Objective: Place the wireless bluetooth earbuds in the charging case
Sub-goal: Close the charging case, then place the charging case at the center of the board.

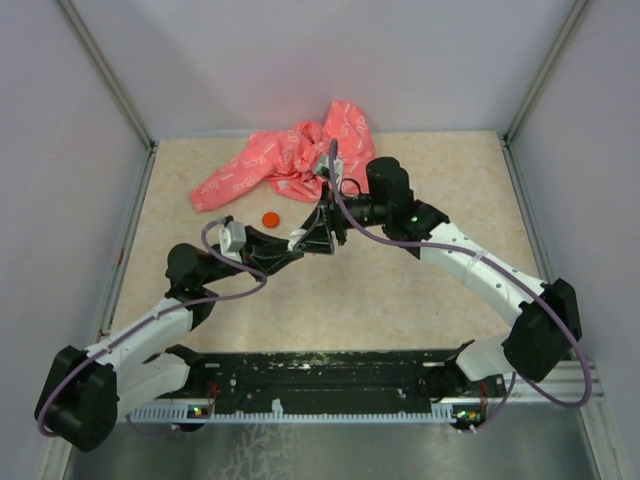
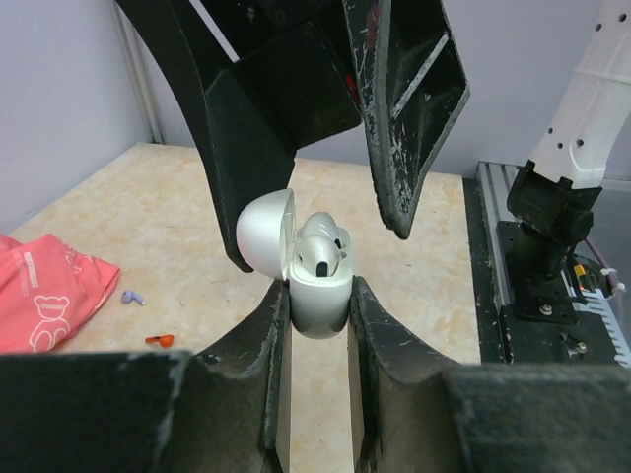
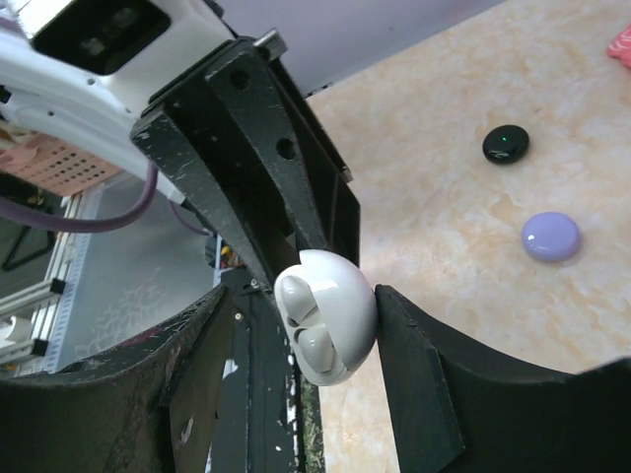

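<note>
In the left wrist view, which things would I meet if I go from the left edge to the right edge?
In order: pink cloth → small lavender piece → small red-orange piece → white open case, held in the left tool → right arm's base.

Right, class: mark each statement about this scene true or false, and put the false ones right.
1. The left hand grips the white charging case. True.
2. The case's lid is closed. False: it stands open, with the white earbuds showing inside.
3. The right hand is clamped on the pink cloth. False: its fingers stand open on either side of the case, and the cloth lies apart at the far side.
4. A red-orange disc lies on the table near the cloth. True.
5. The black disc sits on top of the lavender disc. False: they lie apart.
</note>
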You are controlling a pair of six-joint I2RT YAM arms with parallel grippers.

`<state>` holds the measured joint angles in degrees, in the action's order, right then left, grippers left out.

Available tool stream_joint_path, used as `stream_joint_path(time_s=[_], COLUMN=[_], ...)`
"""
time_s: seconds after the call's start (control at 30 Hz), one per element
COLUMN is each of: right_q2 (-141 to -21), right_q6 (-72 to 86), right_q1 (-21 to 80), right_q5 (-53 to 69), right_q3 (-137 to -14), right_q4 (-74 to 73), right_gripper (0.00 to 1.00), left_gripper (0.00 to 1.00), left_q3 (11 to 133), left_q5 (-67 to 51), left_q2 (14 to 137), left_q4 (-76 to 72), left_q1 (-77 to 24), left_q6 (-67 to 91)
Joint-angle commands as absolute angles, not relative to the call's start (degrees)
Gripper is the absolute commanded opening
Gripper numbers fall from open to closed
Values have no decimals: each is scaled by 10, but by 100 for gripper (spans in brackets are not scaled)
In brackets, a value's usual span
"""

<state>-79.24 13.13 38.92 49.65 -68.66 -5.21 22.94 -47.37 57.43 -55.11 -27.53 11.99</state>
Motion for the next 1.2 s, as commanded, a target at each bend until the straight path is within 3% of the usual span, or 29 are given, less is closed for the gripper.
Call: stream_joint_path(time_s=[0.0,0.43,0.73,1.17], right_q2=[-770,-690,-604,-543], right_q6=[125,78,50,63], right_q1=[388,388,388,388], right_q5=[567,461,261,231], right_q3=[-689,-643,-574,-476], right_q4=[-12,-31,-63,-53], right_gripper=[59,58,58,57], left_gripper=[0,0,0,3], left_q3=[243,259,303,157], left_q5=[-479,-419,-280,-170], left_q2=[581,600,591,546], left_q4=[-564,-495,-189,-123], left_q1=[-275,-275,-275,-226], left_q6=[127,134,223,380])
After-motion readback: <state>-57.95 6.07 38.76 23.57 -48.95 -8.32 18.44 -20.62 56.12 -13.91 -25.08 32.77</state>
